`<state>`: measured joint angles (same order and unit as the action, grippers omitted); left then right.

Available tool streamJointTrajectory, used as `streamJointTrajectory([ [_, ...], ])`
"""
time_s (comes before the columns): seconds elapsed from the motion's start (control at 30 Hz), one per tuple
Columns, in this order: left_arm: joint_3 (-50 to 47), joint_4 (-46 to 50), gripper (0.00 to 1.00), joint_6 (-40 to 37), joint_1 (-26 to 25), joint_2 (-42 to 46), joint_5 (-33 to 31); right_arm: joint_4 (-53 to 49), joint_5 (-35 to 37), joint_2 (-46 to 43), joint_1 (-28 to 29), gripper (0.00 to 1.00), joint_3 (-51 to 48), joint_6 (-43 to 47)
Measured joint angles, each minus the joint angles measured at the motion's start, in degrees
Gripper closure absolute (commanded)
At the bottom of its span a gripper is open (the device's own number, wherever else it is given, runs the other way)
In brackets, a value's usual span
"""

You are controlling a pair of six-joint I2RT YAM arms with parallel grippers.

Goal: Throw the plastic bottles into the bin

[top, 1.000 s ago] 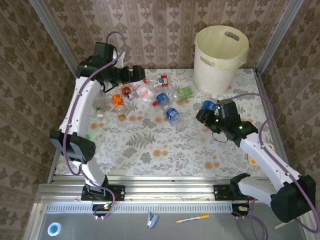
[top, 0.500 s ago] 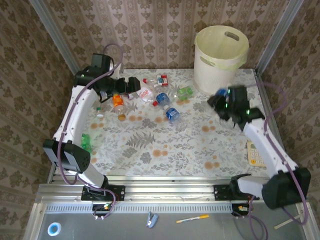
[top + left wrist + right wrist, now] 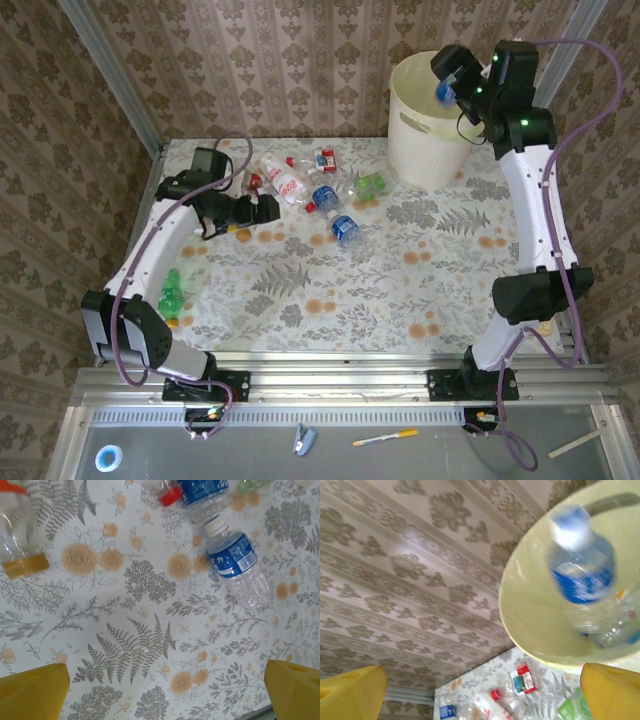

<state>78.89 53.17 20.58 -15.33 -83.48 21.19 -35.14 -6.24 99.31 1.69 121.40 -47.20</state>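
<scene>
My right gripper (image 3: pixel 455 75) hangs open above the cream bin (image 3: pixel 440 135). A blue-labelled plastic bottle (image 3: pixel 580 565) is loose in the air over the bin's yellow-green liner (image 3: pixel 535 610), blurred, with other bottles lying inside below it. The right gripper (image 3: pixel 480 685) holds nothing, its yellow fingers (image 3: pixel 612 692) wide apart. My left gripper (image 3: pixel 252 210) stands open low over the table. Beyond the left gripper (image 3: pixel 165 690) lie a blue-labelled bottle (image 3: pixel 237 565) and an orange-capped one (image 3: pixel 20 540). More bottles (image 3: pixel 290 182) are clustered at the back.
A blue bottle (image 3: pixel 345 228) lies mid-table, a green one (image 3: pixel 370 184) near the bin and another green one (image 3: pixel 170 290) by the left edge. Patterned walls close in the table on three sides. The flowered cloth (image 3: pixel 400 300) in front is bare.
My right arm swung up from the table to above the bin with the blue bottle, then opened and let it go. My left gripper drew back from the far bottles toward the table's middle left.
</scene>
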Motion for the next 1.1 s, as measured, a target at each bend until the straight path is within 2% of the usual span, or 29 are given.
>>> streamJointTrajectory([
  [0.2,-3.91,-1.01,0.0,0.39,-0.76,0.0,-0.11,-1.16,-1.95,-3.41,-0.11,0.0,-8.0,1.27],
  [0.4,-5.44,-0.79,0.0,0.81,-1.38,-0.02,-1.16,-1.36,-4.07,-15.43,-0.11,0.0,-20.02,3.04],
  [0.57,-5.42,0.15,0.0,1.18,-0.15,-0.15,-2.49,-1.16,-6.69,-21.99,-0.11,0.0,-26.12,3.93],
  [0.73,-5.4,2.38,0.0,1.73,3.3,-0.2,-5.14,-1.18,-9.09,-24.41,-0.04,0.0,-31.12,4.11],
  [1.1,-5.9,6.71,0.0,1.86,14.69,1.38,-11.91,-1.16,-12.72,-27.5,0.83,0.0,-36.85,5.07],
])
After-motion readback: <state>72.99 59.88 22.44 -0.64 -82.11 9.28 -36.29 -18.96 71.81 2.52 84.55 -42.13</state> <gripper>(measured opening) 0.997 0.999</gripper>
